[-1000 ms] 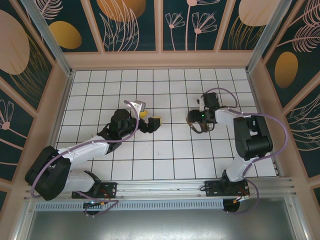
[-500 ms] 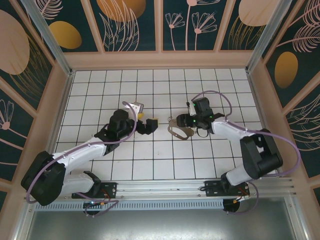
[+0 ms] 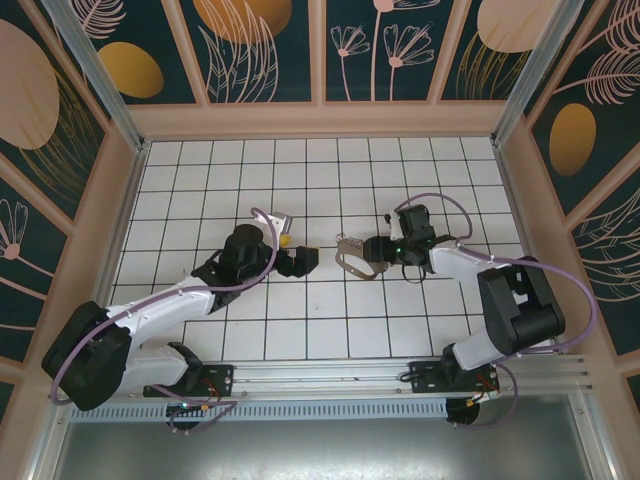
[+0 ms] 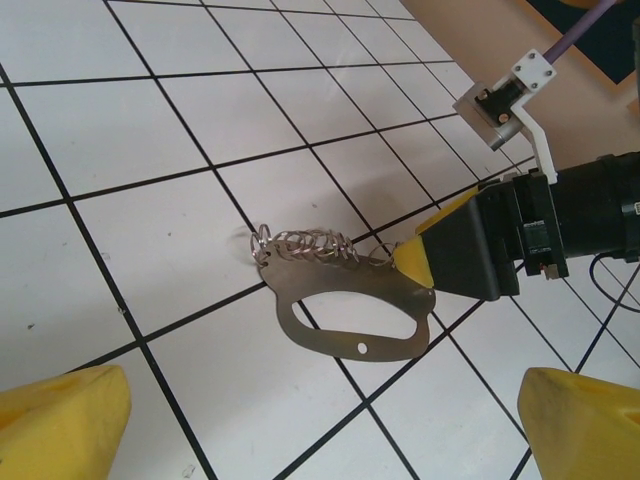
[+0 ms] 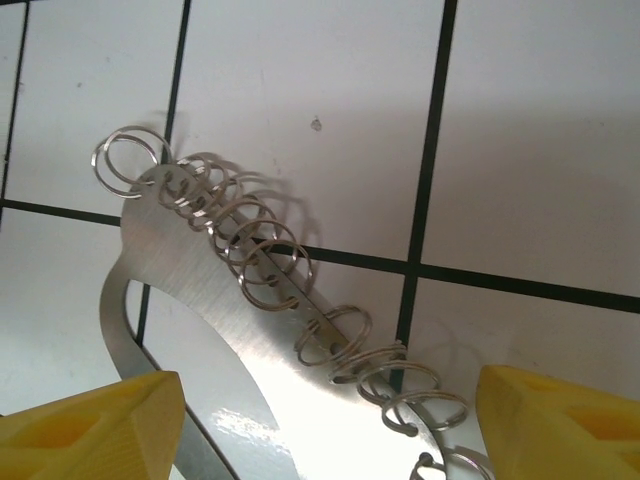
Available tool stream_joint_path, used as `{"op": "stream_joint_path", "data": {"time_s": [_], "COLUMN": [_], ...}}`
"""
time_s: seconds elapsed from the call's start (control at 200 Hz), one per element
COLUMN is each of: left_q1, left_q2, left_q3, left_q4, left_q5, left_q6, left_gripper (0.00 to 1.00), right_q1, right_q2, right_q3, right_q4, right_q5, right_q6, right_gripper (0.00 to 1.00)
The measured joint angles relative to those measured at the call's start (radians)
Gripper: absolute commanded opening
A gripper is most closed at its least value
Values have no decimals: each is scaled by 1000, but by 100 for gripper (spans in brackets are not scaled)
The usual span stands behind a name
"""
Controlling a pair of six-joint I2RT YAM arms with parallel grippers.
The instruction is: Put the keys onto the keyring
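Under the right gripper [image 3: 370, 251], the keyring [image 4: 340, 280]; left gripper [image 3: 297, 249] agape nearby.

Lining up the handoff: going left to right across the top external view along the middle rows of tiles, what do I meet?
left gripper → keyring → right gripper

Lower part of keyring [image 5: 215, 300] cut off by bottom edge in right wrist view, its far end covered by right gripper's fingertip [image 4: 418, 258] in left wrist view, wire loops unresolved from above, left gripper's pads [image 4: 60, 420] cropped at bottom corners.
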Motion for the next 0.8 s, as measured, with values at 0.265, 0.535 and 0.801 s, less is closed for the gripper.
{"op": "stream_joint_path", "data": {"time_s": [0.265,0.535,0.801], "left_q1": [0,0,0], "left_q2": [8,25,25], "left_q3": [0,1,1], "left_q4": [0,-1,0], "left_q5": [-3,-3,-11], "left_q6": [0,0,0], "left_gripper": [98,98,99], "right_q1": [73,185,266], "right_q2": [-84,-122,-190], "right_q3": [-84,-103,-24], "right_q4": [6,8,-127], "right_q5": [-15,-12,137], "right_q6": [48,116,119], "right_gripper": [75,74,72]}}
